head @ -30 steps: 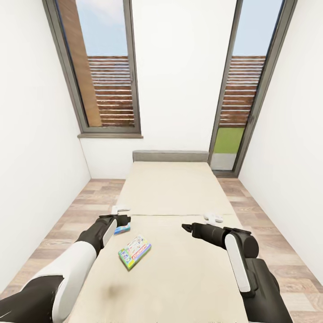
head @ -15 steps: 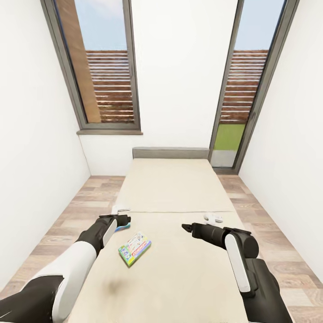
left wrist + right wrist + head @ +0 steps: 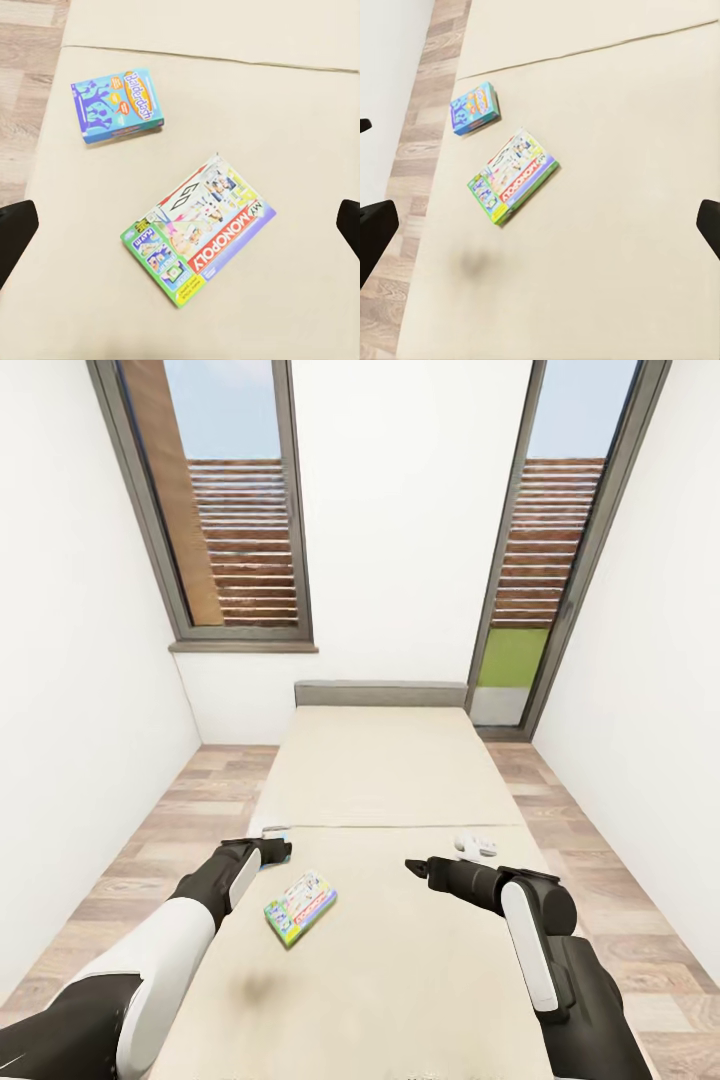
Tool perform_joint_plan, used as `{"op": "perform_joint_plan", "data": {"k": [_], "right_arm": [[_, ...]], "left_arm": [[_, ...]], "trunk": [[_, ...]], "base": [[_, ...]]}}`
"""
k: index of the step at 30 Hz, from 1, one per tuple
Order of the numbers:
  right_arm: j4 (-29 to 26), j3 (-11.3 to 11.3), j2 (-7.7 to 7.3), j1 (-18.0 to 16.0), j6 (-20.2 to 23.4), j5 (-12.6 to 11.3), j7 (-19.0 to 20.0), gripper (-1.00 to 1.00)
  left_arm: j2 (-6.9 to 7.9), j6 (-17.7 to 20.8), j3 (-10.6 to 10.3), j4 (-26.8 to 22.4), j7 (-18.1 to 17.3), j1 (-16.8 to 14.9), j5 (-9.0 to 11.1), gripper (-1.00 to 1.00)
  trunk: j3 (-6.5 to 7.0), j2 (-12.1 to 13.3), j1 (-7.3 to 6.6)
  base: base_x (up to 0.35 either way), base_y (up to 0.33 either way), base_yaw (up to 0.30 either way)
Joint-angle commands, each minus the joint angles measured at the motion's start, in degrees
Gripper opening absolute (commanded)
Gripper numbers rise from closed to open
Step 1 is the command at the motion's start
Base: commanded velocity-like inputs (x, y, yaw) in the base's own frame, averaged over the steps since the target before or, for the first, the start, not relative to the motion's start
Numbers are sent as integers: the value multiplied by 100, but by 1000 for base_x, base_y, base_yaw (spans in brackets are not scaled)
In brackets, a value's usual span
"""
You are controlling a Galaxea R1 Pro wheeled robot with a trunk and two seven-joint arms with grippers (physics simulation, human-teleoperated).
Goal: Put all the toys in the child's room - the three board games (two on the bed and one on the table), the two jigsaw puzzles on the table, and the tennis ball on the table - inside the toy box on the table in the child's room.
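Bed (image 3: 400, 780) seen from its foot, with both my arms raised over the mattress. Over the last second my view has tilted: the windows and headboard sit higher in the picture than a second ago, while my arms keep the same pose. The games have not moved on the mattress; it is the camera that shifted, so less of the blue box now shows past my left forearm.

Two board games lie flat on the near half of the bed. The Monopoly box (image 3: 199, 230) rests askew, nearer the bed's left edge than its middle. The blue game box (image 3: 118, 104) lies close to the left edge, farther toward the headboard and well apart from the Monopoly box.

My left hand (image 3: 268, 850) hovers over the Monopoly box; its wrist camera shows the fingers (image 3: 13, 232) spread wide, holding nothing. My right hand (image 3: 412, 867) hangs above the middle of the mattress, fingers (image 3: 375, 225) likewise apart and empty.

Neither bed game is lifted yet, so I judge this stage barely begun. The likely next step is lowering my left hand onto one box; being thin and flat on soft bedding, it may be awkward to get the fingers under.
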Motion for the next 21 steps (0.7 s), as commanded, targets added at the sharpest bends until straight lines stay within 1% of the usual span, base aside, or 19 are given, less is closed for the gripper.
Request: {"op": "perform_joint_plan", "data": {"k": [1,8,21], "right_arm": [[-4,-15,4,-5,28,44,60,100],[2,-15,-1,-5,-6,49,59,100],[5,-15,-2,-5,-21,42,60,100]], "left_arm": [[-7,31,37,-10,11,-3,10,100],[-8,-57,43,-10,-5,-3,12,100],[-8,-76,44,-10,-24,-3,14,100]], "trunk": [[-19,-8,2],[-84,-8,2],[-205,-8,2]], "base": [[0,0,0],[0,0,0],[0,0,0]]}}
